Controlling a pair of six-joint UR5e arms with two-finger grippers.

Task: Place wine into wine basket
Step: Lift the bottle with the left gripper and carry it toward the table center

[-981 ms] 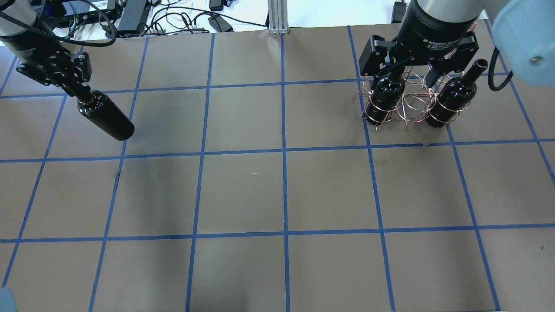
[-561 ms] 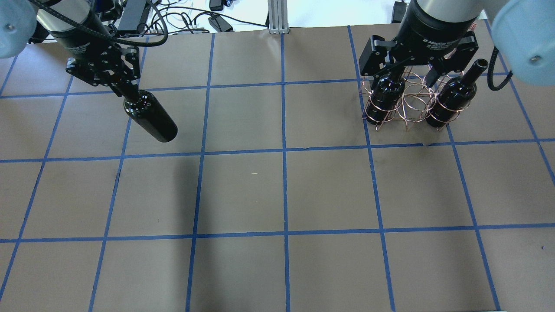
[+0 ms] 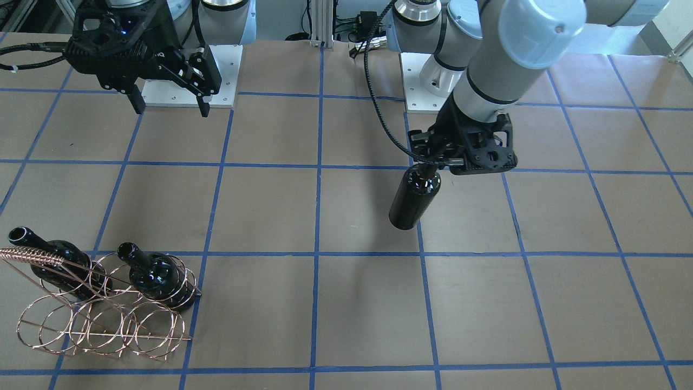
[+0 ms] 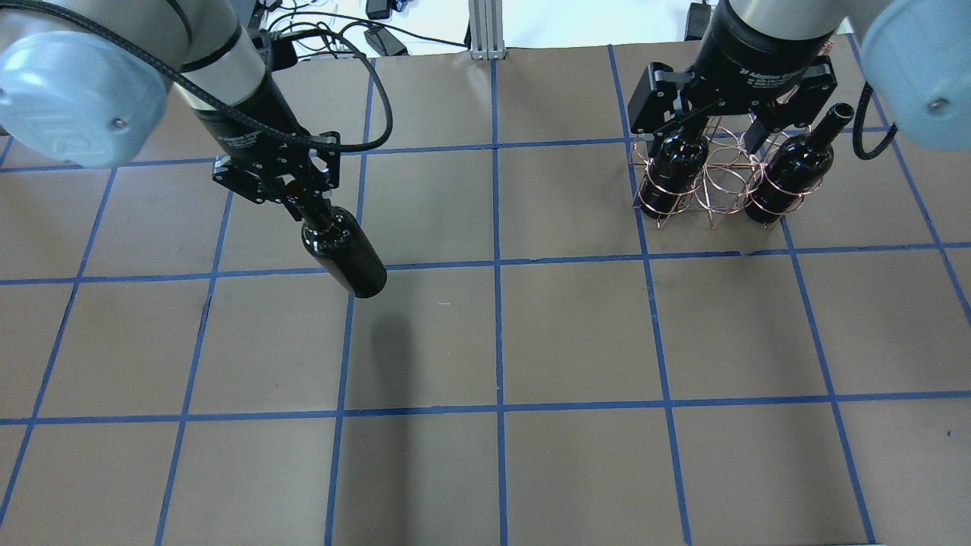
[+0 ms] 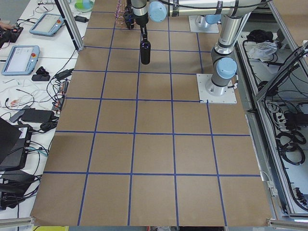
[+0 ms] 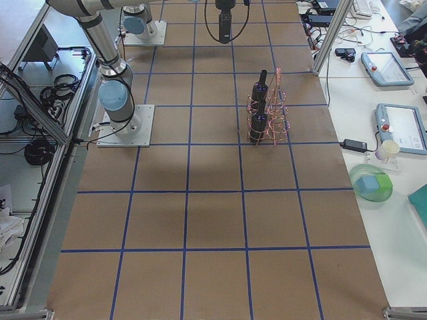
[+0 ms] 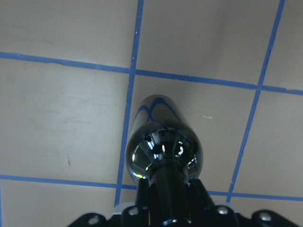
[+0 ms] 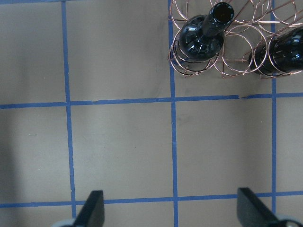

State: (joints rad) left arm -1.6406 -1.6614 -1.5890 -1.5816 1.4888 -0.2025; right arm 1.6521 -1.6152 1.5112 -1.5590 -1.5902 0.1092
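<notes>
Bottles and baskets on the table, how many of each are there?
Copper wire basket: 1
Black wine bottles: 3 (one carried by the left gripper, two in the basket)
Total: 4

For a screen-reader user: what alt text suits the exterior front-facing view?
The left gripper holds a black wine bottle by its neck above the gridded table. Two more bottles sit in the wire basket, lower left; the right gripper, jaws open and empty, hangs upper left.

glossy glass wine (image 4: 345, 256), copper wire wine basket (image 3: 28, 253)
</notes>
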